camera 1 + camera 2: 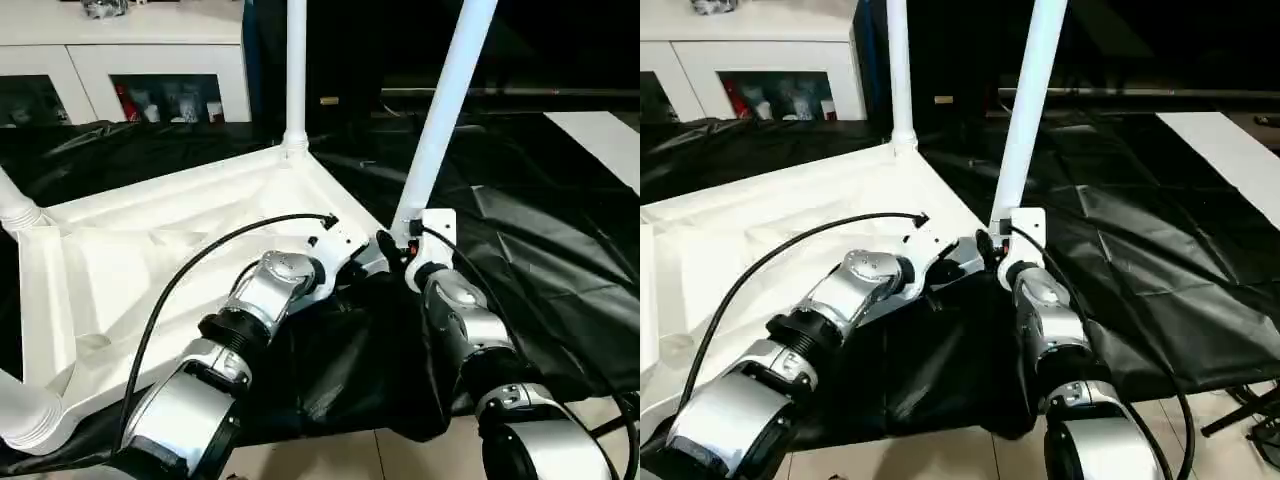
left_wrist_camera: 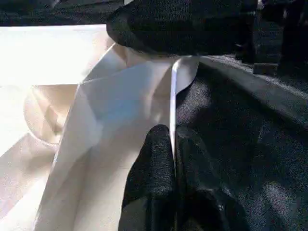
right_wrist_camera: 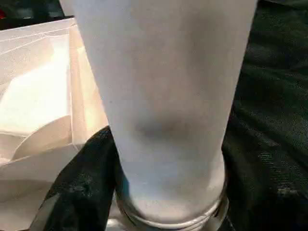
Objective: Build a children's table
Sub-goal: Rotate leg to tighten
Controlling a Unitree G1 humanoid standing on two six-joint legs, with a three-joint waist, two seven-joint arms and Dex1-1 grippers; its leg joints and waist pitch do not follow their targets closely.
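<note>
Seating: you are on the last-leg step as I judge it; the tilted leg (image 1: 445, 110) leans over the near corner socket of the upturned tabletop (image 1: 130, 270), while another leg (image 1: 296, 70) stands upright in the far corner and flared ends of two more show at the left corners.
Next move: you need to bring the tilted leg upright over the socket and press it down along its own axis; while it leans it may bind on the socket's edge.
Right gripper (image 1: 405, 243): clenched around the lower part of the tilted leg, whose tube rises close in front of the right wrist camera; its foot sits at the corner, though you cannot tell how deep it sits.
Left gripper (image 2: 173, 156): pinched shut on the thin edge of the tabletop, one black finger on each side of the rim, just beside the right gripper and the leg's foot.
Tabletop: underside up on the black cloth (image 1: 540, 260), stretching away from the left gripper; that grip steadies the corner.
Risk: a sideways push could skid the tabletop on the cloth, so keep the rim pinned.
</note>
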